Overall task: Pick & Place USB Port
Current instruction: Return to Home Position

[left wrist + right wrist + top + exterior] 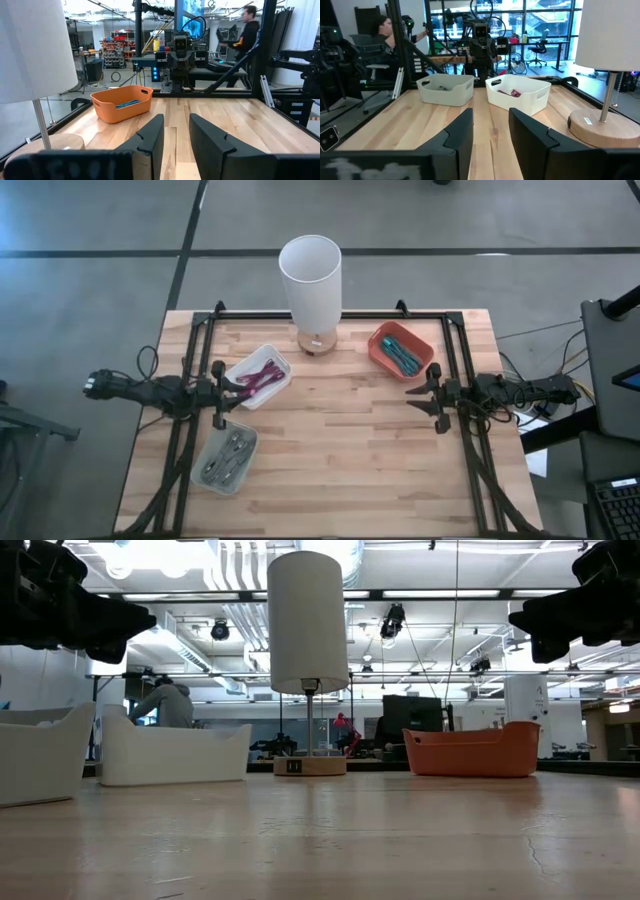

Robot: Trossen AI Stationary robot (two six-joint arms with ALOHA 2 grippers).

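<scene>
Honestly, this looks pretty much finished. The magenta charger cables (258, 377) lie in a loose tangle inside the white bin (520, 97), which sits just ahead of the left end effector (232, 394), on its lamp side. I can't spot any loose cable on the worktop (340, 470), so my guess is the sorting part is done. At most, what's left is parking the arms.

The left end effector is empty, its fingers parted by a narrow gap, and it hovers at the worktop's edge between the white bin and a second pale bin (445, 92). The right end effector (420, 396) is in the same state, a small gap and nothing held, and it faces the left one from well across the boards. An orange bin (470, 752) sits just off its fingertips on the lamp side, with teal cables (402, 354) in it.

Materials-wise:
- The worktop is butcher-block style, pale wood strips with visible grain and a dark metal frame around it.
- All three bins look like smooth moulded plastic, rectangular with rounded corners and flared walls. The second pale one holds a pile of greyish bits I can't identify.
- The lamp (311, 275) has a matte white cylinder shade on a thin metal stem, standing on a round wooden base (318, 342).
- The fingers on both end effectors are dark, blocky and angular.
</scene>
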